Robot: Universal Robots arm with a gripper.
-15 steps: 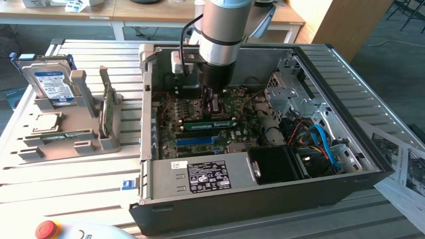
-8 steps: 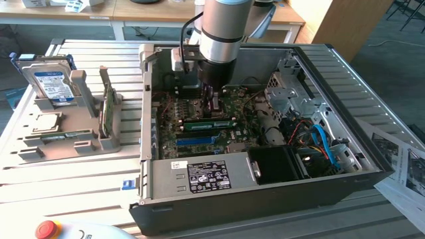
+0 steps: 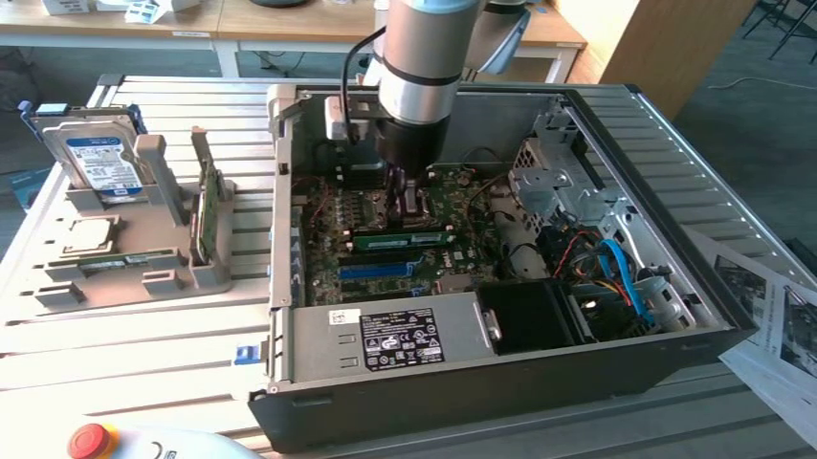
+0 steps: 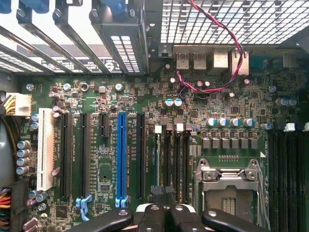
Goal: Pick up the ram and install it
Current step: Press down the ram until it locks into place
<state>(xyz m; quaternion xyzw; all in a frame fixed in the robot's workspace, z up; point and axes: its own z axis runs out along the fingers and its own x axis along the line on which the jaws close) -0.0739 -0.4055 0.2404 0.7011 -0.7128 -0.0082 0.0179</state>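
Observation:
The ram [image 3: 402,236], a narrow green stick, stands in a slot on the motherboard [image 3: 450,196] inside the open computer case [image 3: 511,387]. My gripper [image 3: 410,208] hangs straight above it, reaching down into the case. In the wrist view the ram [image 4: 158,162] is seen edge-on as a thin pale line in the black slot beside the processor socket [image 4: 229,186]. My gripper [image 4: 164,195] is shut just over the near end of these slots, with nothing between the fingers. Whether the fingertips touch the ram I cannot tell.
A long blue slot [image 4: 121,154] lies beside the black card slots. A red and black wire [image 4: 227,48] loops near the rear ports. The power supply [image 3: 383,339] fills the case's near side. On the exterior view's left, a grey holder [image 3: 128,277] carries a hard drive [image 3: 96,158] and a broad green card [image 3: 205,215].

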